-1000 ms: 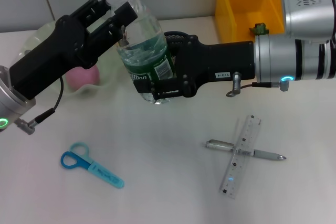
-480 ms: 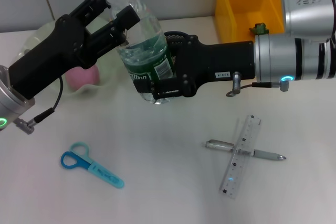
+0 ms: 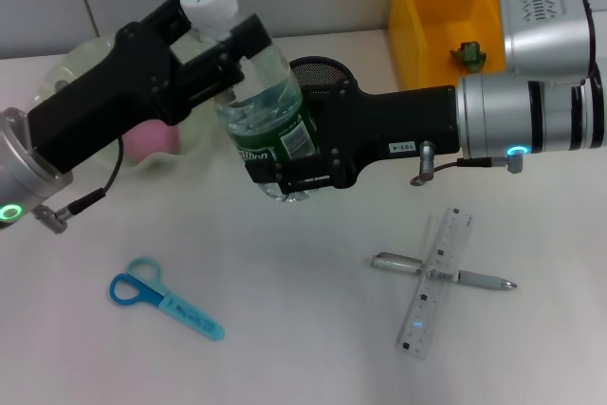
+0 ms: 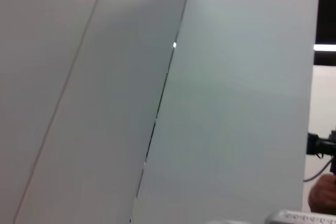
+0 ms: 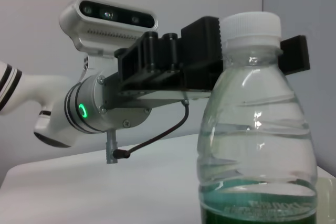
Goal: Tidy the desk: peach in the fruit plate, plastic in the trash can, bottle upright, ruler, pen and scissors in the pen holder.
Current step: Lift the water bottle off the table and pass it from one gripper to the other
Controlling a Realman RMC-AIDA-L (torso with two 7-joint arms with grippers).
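White desk [image 3: 303, 329] under pale wall panels, and at its centre we see the bottle [image 3: 266, 111], held upright well above the surface between two arms. The right tool [image 3: 285, 173] is pinched around the green label low on the bottle's body; the left tool [image 3: 223, 30] reaches in from the far-left side with its fingers beside the neck, just under the white cap, and we cannot tell whether they press on it or stand slightly apart.

Behind the bottle sits the pen holder [image 3: 318, 71], black mesh, partly hidden by the right arm. The peach [image 3: 147, 139] rests in the fruit plate [image 3: 71, 64] behind the left arm. The trash can [image 3: 446, 16] stands at the far right.

Nearer us, the scissors [image 3: 166, 299] lie on the left, well apart from the ruler [image 3: 434, 282], which crosses over the pen [image 3: 446, 272] on the right.

We judge the step in hand to be standing the bottle up. Done well, it means lowering it straight so the base meets the desk flat, clear of the holder, with the upper tool steadying the neck until the lower grip lets go.
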